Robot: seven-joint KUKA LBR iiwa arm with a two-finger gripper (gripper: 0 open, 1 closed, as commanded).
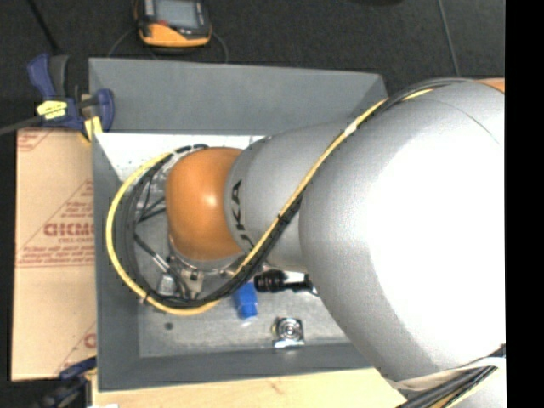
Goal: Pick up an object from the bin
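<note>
While low in the bin (238, 100), centre left, cannot tell whether claw (182, 280) spread or closed; apparently yet to lift anything, with blue block (246, 303) and silver fitting (288, 331) loose at lower centre.

You are looking down on the grey bin (238, 100) from above, your single camera leaning in slightly from 6 o'clock and sitting close, while the arm (408, 228) is occupying the 3 o'clock side.
</note>
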